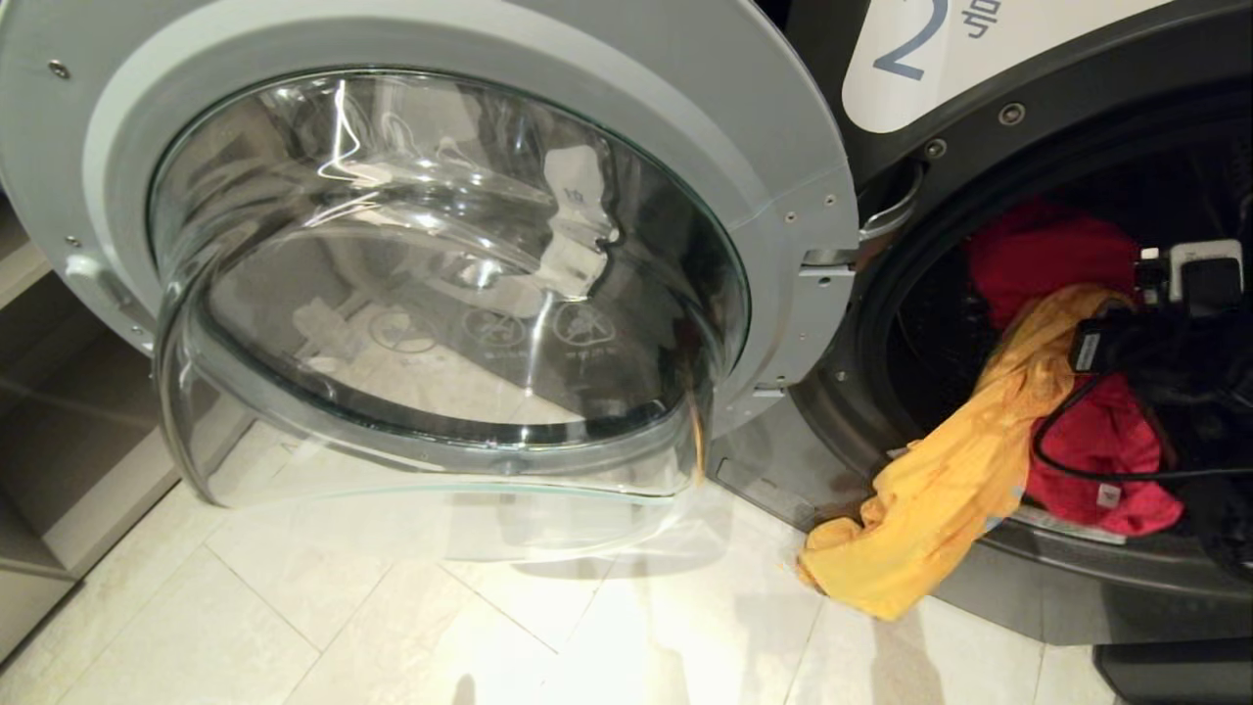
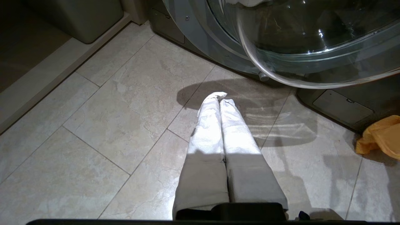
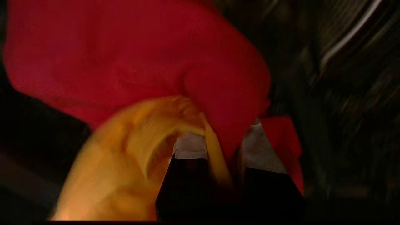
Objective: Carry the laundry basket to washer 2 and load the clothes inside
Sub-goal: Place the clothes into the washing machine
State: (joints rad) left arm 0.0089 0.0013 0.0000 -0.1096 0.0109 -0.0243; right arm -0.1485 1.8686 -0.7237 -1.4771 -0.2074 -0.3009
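Note:
Washer 2 [image 1: 1077,93] stands with its round glass door [image 1: 440,294] swung wide to the left. The clothes fill its mouth. A red garment [image 1: 1047,250] lies inside the drum, and a yellow garment [image 1: 940,480] spills over the lip down to the floor. My right arm [image 1: 1175,333] reaches into the drum. In the right wrist view my right gripper [image 3: 223,140] is shut on the clothes, with yellow cloth [image 3: 125,162] and red cloth [image 3: 140,56] pinched between its fingers [image 3: 190,145]. My left gripper [image 2: 218,97] is shut and empty over the floor tiles. The laundry basket is out of view.
The open door [image 2: 312,40] juts out low over the pale tiled floor [image 1: 392,627]. A grey cabinet [image 1: 59,470] stands at the far left. The washer's lower service flap [image 2: 340,107] sits beside the hanging yellow cloth [image 2: 381,134].

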